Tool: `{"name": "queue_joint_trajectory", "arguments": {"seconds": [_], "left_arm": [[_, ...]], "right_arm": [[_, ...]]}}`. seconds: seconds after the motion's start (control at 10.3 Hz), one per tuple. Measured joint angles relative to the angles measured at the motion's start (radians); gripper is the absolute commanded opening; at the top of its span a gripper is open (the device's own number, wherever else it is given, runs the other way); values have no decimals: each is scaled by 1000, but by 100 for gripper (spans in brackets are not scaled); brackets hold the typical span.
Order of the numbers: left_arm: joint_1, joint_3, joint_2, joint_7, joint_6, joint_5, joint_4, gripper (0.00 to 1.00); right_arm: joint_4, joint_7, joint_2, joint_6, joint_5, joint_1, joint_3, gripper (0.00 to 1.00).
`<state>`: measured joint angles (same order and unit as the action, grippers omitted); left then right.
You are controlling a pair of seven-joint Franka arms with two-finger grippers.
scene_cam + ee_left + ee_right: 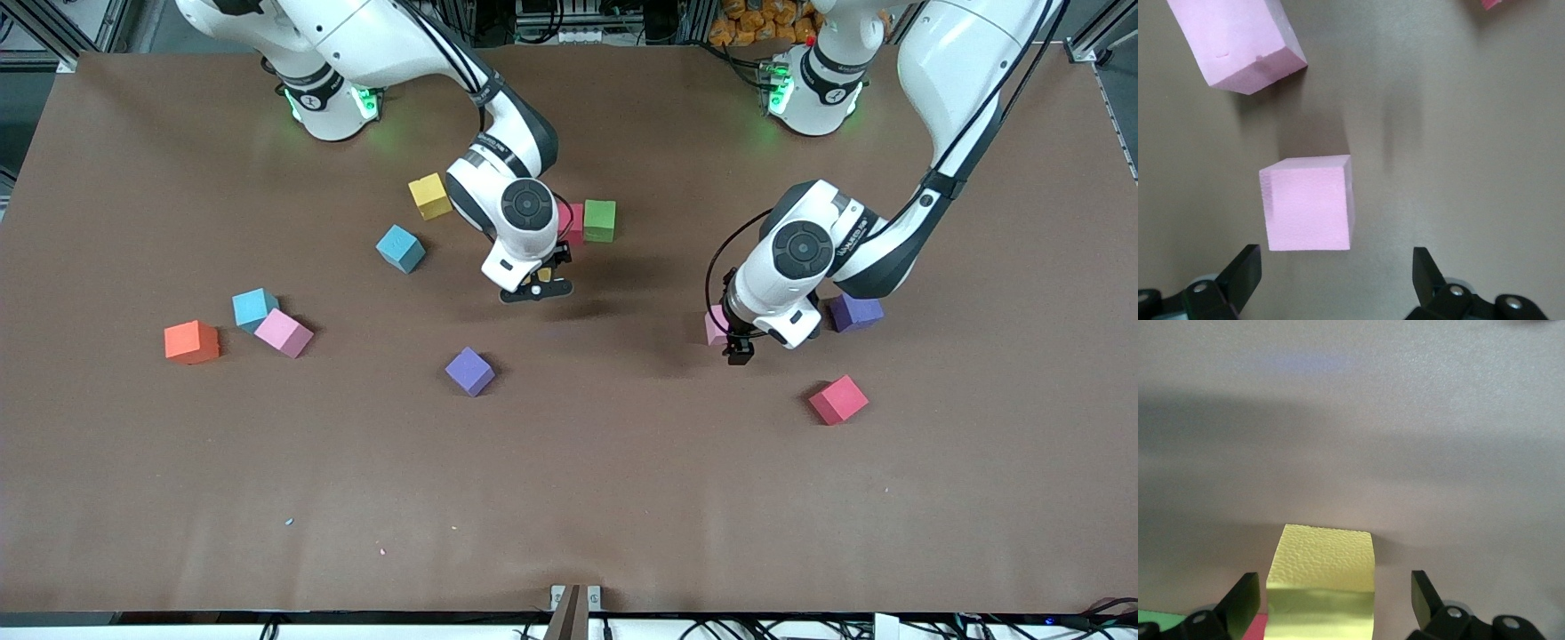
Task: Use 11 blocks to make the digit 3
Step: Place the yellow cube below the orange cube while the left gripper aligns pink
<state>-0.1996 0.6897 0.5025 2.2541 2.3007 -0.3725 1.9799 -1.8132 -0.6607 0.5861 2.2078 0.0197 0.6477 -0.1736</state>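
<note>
A yellow-green foam cube (1321, 577) stands on the brown table (569, 498) near its middle, between the right gripper's (536, 289) jaws, which are spread wider than the cube. The left gripper (738, 351), equally wide, hovers over a pink foam cube (1308, 203) toward the left arm's end, with a second pink block (1238, 43) near it.

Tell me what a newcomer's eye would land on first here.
Bright foam blocks lie scattered across the brown table, no figure built yet. Mid-table, the right hand is open with a yellow block between its fingers, close to the green block. The left hand is open over a pink block, beside a purple block.
</note>
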Motion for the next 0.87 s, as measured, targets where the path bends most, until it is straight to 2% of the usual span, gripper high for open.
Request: {"name": "queue_joint_trajectory", "arguments": {"seconds": [0.58,0.87], "left_arm": [[-1,-1,18,1,0,-30,28,100],[-3,-2,45,2,0,-77,29,100]], "right_arm": [[28,-3,-7,0,-1,-1,0,100],[78,-3,-14,-65,-1,-3,0,100]]}}
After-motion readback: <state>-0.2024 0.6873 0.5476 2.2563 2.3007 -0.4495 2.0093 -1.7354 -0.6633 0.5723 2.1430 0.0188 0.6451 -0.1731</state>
